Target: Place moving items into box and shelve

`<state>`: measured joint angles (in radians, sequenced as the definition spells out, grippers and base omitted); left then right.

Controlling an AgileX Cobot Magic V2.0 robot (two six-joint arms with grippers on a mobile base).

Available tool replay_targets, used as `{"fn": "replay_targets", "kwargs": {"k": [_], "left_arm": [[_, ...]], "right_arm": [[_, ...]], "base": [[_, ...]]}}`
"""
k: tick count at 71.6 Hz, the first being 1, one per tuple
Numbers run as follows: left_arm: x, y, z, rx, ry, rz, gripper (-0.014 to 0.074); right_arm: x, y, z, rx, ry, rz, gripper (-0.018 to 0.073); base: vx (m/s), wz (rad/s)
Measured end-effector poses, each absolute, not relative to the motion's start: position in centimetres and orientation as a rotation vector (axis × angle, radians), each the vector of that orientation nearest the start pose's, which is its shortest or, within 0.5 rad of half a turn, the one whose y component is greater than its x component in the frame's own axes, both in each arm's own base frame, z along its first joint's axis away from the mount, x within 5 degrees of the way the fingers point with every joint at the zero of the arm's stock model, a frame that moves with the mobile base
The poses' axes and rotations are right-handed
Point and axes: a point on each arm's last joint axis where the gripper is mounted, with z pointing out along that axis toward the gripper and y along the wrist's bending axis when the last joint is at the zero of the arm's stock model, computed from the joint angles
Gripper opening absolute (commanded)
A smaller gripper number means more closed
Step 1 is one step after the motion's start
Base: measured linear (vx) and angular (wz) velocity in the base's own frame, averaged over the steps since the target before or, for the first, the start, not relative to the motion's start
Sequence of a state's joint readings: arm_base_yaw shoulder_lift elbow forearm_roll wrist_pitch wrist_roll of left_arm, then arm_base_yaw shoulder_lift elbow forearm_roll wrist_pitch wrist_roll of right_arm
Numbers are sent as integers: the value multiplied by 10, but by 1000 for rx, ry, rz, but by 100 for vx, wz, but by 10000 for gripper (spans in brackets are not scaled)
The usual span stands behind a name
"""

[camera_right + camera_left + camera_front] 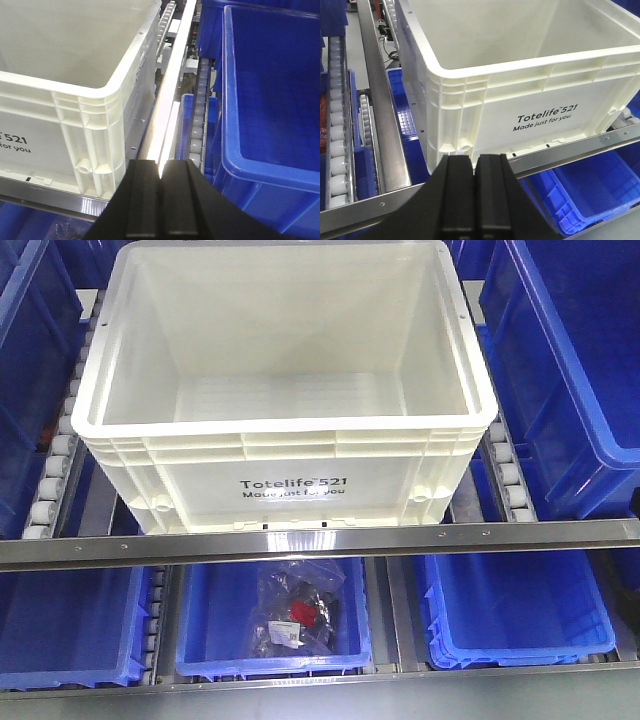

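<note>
Cream-white plastic, ribbed under a thick rolled rim: the box (285, 455) is a big rectangular tote sitting on the upper shelf level, front wall against the metal front rail (320, 540), black "Totelife 521 / Made just for you" print facing out. Interior smooth and glossy, nothing visible inside, floor faintly ribbed. Side walls have moulded vertical ribs and small round bosses at the lower corners.

Blue plastic bins crowd it: a deep one at right (570, 370), more at the left edge (30, 350), narrow gaps only. White roller tracks (60, 455) run front to back on both sides of the box, just beside its walls; the right wrist view shows a bright metal divider rail (167, 100) between the box and the next bin (270, 100).

Lower level: three shallow blue bins, the middle one (215, 625) holding a clear crinkled bag of small parts (298, 612), dark pieces plus something red. Side bins look bare, gridded floors.

Left gripper (474, 165) black, matte, blocky, jaws pressed together with only a seam between, hanging in front of the box's lower left corner, not touching. Right gripper (161, 167) same build, jaws also closed on nothing, just before the box's front right corner.
</note>
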<state>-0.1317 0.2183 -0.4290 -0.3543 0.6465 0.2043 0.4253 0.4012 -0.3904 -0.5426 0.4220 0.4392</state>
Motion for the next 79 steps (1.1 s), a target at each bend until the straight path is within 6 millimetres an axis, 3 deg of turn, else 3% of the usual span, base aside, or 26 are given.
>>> {"fn": "replay_targets", "kwargs": {"k": [59,79], "left_arm": [[48,-24,289,194,1878,-323,-27],[61,-11,295,124,1645,-141,-27]], "right_arm": [[89,19,284,-268,1838,79,-15],[89,19,284,-267,1839,79,-15]], "base": [[0,0],[0,0]]}}
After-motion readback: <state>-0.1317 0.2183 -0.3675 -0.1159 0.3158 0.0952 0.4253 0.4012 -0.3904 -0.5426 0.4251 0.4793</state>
